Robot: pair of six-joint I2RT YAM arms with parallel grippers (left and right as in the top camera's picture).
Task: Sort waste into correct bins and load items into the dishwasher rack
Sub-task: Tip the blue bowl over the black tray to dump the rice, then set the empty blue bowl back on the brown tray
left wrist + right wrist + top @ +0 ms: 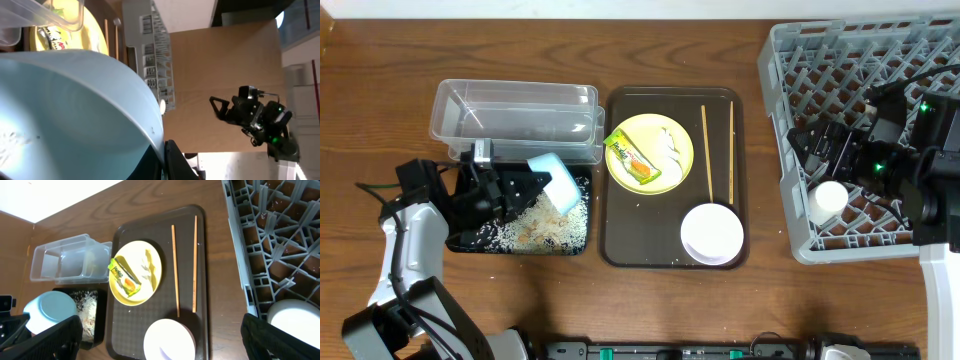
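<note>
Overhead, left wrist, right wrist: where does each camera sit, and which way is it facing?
Overhead: fixed above the table, looking straight down; both arms show, left claw gripping the light-blue bowl, right claw over the grey rack.
Left wrist: on the left arm, image turned sideways, looking past the bowl toward the right arm; both own fingers show.
Right wrist: above the rack's edge, looking down at the brown serving tray; both own fingers show, spread wide.
Shared: overhead and right wrist both show the pale-yellow plate and chopsticks.

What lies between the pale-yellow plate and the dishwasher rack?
The pair of wooden chopsticks on the brown serving tray, then bare table; the overhead view shows it.
</note>
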